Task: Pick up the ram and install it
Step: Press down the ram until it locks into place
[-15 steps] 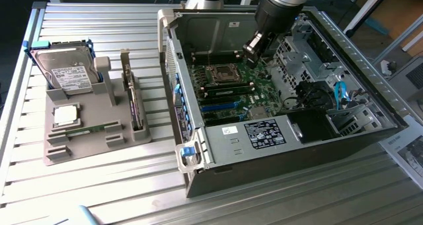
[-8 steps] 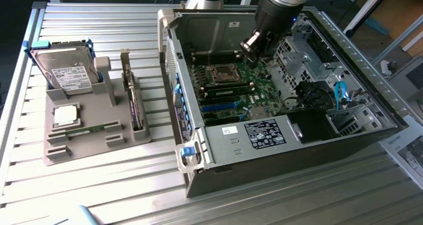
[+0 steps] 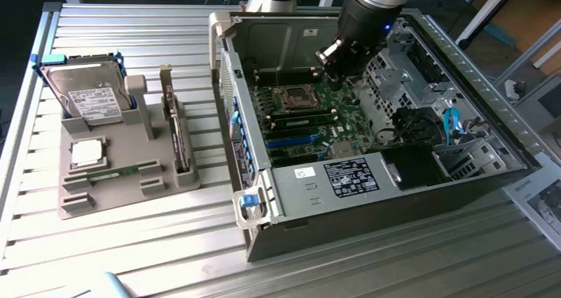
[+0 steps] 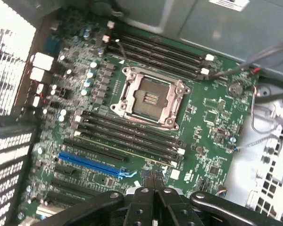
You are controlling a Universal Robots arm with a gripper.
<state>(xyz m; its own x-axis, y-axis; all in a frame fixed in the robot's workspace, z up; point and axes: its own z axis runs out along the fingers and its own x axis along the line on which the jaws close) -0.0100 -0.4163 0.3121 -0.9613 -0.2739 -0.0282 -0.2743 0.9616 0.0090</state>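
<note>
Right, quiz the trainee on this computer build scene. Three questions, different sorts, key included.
1. True or false: the black tool has its jaws open.
2. The slim green ram stick outside the dark metal case lies on: A) the grey moulded holder tray; B) a hard drive; C) a silver processor chip.
3. Fill in: the square metal processor socket on the green motherboard is ____ (empty/filled).
Key: 1 false; 2 A; 3 empty.
</note>
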